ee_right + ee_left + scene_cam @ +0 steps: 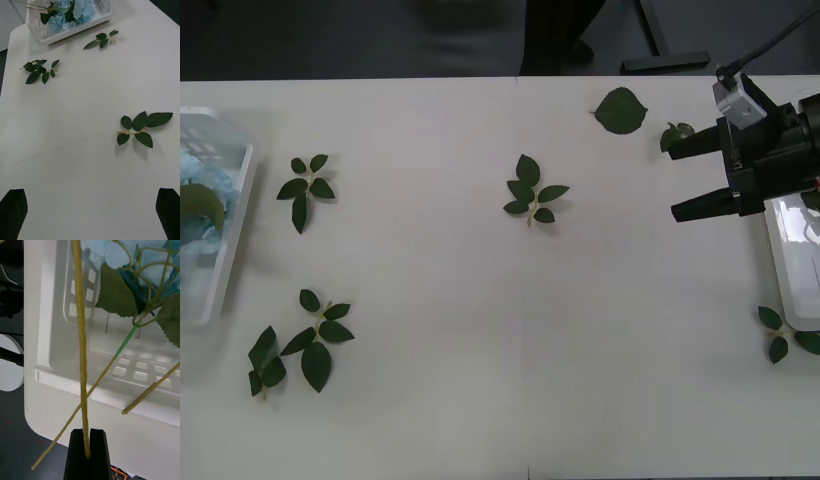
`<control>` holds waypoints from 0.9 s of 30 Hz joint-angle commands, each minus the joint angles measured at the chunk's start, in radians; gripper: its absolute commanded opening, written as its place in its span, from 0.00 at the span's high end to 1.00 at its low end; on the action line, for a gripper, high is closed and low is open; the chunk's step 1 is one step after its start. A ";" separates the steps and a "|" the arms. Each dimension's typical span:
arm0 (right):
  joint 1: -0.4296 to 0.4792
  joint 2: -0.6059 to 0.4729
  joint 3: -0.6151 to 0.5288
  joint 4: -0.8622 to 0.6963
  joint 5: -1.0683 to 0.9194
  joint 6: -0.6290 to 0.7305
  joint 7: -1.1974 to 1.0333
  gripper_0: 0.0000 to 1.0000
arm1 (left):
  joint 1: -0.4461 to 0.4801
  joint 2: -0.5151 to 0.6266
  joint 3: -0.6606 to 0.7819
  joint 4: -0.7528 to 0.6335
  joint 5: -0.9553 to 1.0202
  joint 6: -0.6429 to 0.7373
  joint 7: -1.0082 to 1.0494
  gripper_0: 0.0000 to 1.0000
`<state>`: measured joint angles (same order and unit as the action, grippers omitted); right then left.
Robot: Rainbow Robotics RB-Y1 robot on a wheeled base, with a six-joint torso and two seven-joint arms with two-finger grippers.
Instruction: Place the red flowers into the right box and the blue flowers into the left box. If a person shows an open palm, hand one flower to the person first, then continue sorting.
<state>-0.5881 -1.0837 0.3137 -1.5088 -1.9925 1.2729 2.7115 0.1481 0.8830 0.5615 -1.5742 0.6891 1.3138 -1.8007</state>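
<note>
Left wrist view: left end effector (87, 450) clenching a blue flower's stem (81, 333) over the left box (48, 352), risking snagging neighbouring stems on release; right end effector (690, 178) hovering released.

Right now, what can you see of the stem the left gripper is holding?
The stem is long, thin and yellowish-tan, with a slightly rough, plastic-looking surface. The left gripper has its black jaws shut on the lower end. From there it runs nearly straight across the white left box toward the pale blue flowers. A thinner stem with a green section crosses it just past the jaws. Its own bloom is out of frame.
</note>
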 commanded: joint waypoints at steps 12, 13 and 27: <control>0.017 -0.044 -0.024 -0.002 0.004 -0.013 -0.006 0.00 | -0.012 0.039 -0.055 -0.007 0.035 -0.116 -0.019 0.00; 0.017 -0.044 -0.024 -0.002 0.004 -0.013 -0.006 0.00 | 0.008 0.039 -0.040 -0.041 0.092 -0.114 -0.026 0.00; 0.017 -0.044 -0.024 -0.002 0.004 -0.013 -0.006 0.00 | 0.087 -0.044 0.067 -0.498 0.533 0.061 -0.046 0.00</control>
<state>-0.5762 -1.0838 0.3130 -1.5073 -1.9904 1.2668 2.7115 0.2136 0.8764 0.6125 -2.0143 1.1752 1.3726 -1.8008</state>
